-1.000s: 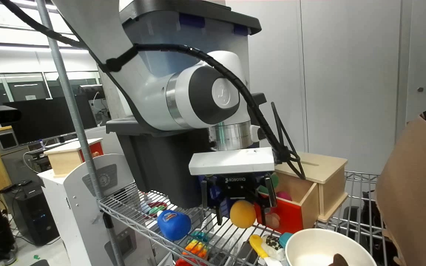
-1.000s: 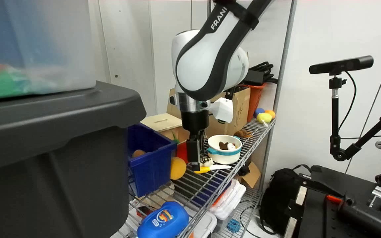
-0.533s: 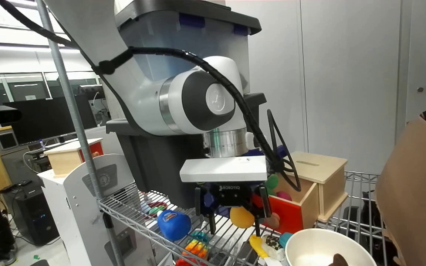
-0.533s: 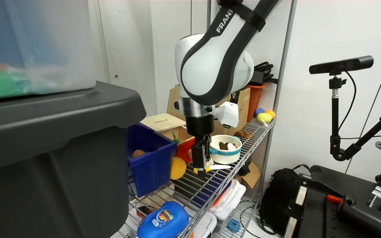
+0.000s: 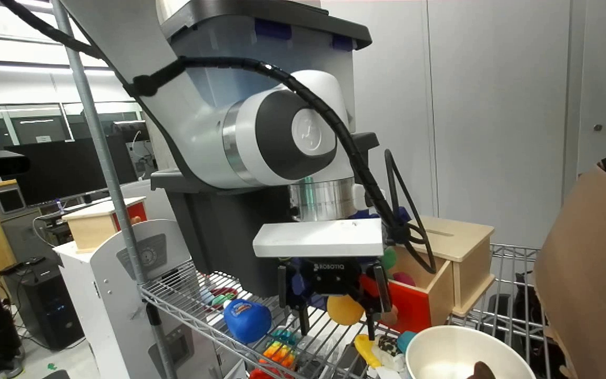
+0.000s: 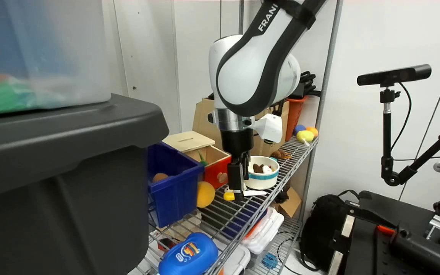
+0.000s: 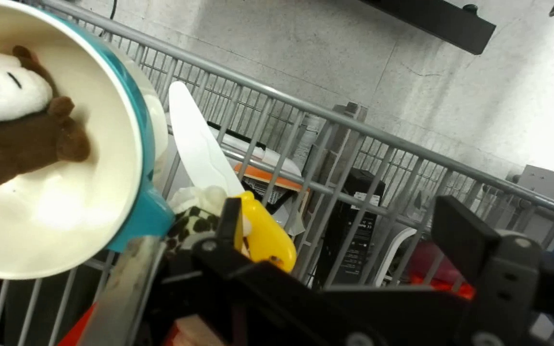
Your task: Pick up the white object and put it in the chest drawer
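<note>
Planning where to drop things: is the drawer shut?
No, in an exterior view the drawer stands pulled out from the chest, with a pink thing showing inside.

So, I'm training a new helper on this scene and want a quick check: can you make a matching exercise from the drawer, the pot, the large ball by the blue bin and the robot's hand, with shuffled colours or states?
Column one:
1. drawer
2. pot
3. large ball
4. hand

Column two:
A. round and orange-yellow
B. black and wide open
C. red-fronted and pulled out
D. with a brown toy inside

Right pairs: 1-C, 2-D, 3-A, 4-B
</note>
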